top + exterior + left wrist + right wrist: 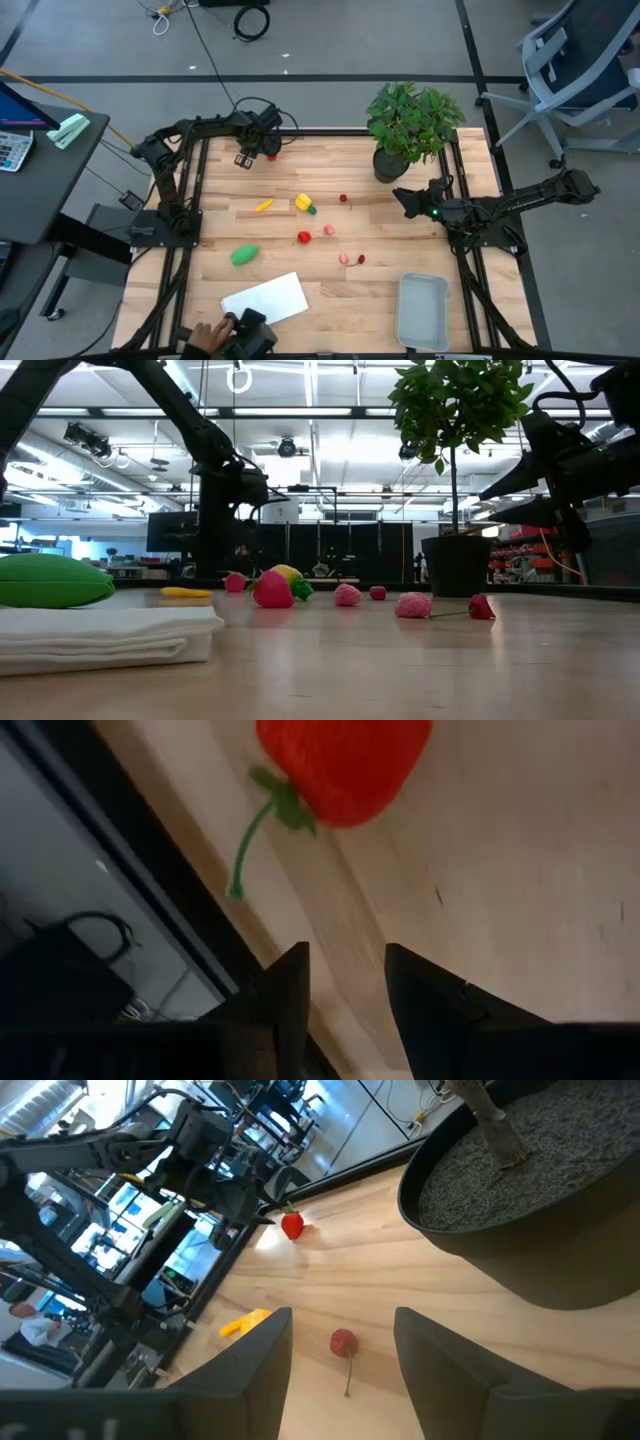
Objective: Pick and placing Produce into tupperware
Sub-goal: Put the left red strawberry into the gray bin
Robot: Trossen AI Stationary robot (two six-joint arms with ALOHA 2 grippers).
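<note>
Left gripper [257,153] at far left corner of table [330,300], spread, empty, over red stemmed fruit [342,765]. Right gripper [400,197] beside potted plant [412,125], spread, empty. Produce scattered mid-table: green oval [244,255], yellow pieces [303,202], red strawberry [304,237], pink pieces [344,258]. Tupperware [422,311] empty at near right corner.

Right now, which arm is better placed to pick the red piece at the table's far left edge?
Left, probably. The left pincer hangs just by that red stemmed piece, fingers apart, while the right pincer waits beside the potted plant.
</note>
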